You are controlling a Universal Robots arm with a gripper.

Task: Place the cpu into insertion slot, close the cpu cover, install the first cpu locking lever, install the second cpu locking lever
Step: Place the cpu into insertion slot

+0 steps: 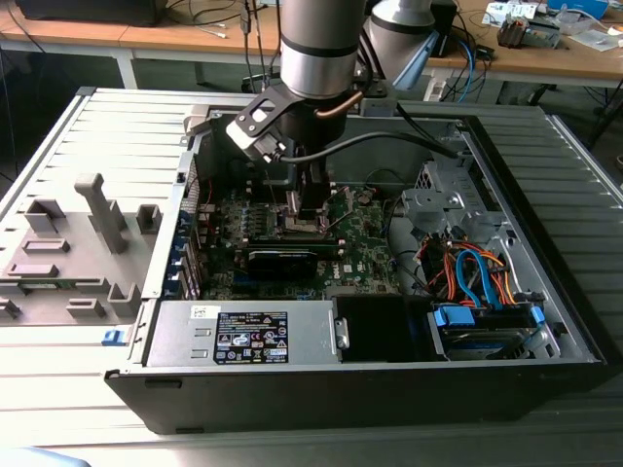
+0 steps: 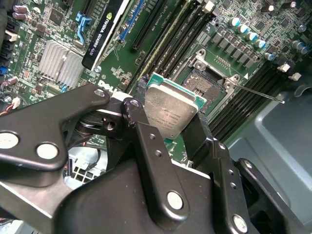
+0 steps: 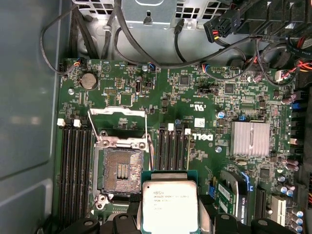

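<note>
Tool point(image 2: 170, 119): clenched on the cpu point(image 2: 171, 109), one black finger on each of two opposite edges; seen in both wrist views point(image 3: 169, 222).
Cpu: sat flat in the tool, metal top toward the cameras, hanging over the green board point(image 3: 195, 97), just beside the insertion slot point(image 3: 122, 168) and not yet in it.
Insertion slot: was open, dark centre exposed inside the metal rim.
Cpu cover point(image 3: 117, 111): was swung open, frame lifted off the slot at one side.
Lever point(image 2: 263, 95): a thin wire stuck out free next to the slot.
Case point(image 1: 545, 292): lay open on the desk point(image 1: 58, 389), arm reaching down into it over the board.
</note>
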